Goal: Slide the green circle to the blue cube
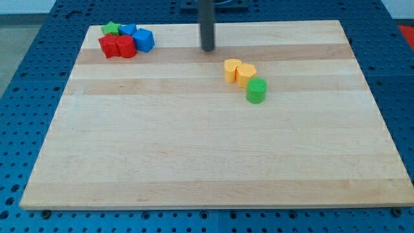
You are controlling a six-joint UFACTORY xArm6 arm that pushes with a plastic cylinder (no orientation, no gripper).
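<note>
Currently, at the view's far left near the top edge of the wooden board (194, 162), a tight cluster is sitting: a green star-like block (112, 28), a small blue block (128, 30) whose shape I cannot make out, two red blocks (118, 46) pressed together, and the blue cube (144, 40) on the cluster's right side, touching the reds.

Moving right, my tip (207, 49) is resting near the top of the board, well apart from the cluster and up-left of the other group. I am carrying no claw at all, only a bare rod, so nothing is spreading, closing or pinching.

Further right, two yellow blocks (239, 72) are standing touching one another, and the green circle (257, 90), a short upright cylinder with a flat round top, is sitting just at their lower right, touching or very nearly touching the nearer yellow.

By my judgement, I am in the approach step: the green circle is not yet being contacted and is lying well apart from the blue cube. The next move is calling for me to swing round to the circle's right side, then push it leftward and up, steering clear of the yellows standing between it and the goal.
</note>
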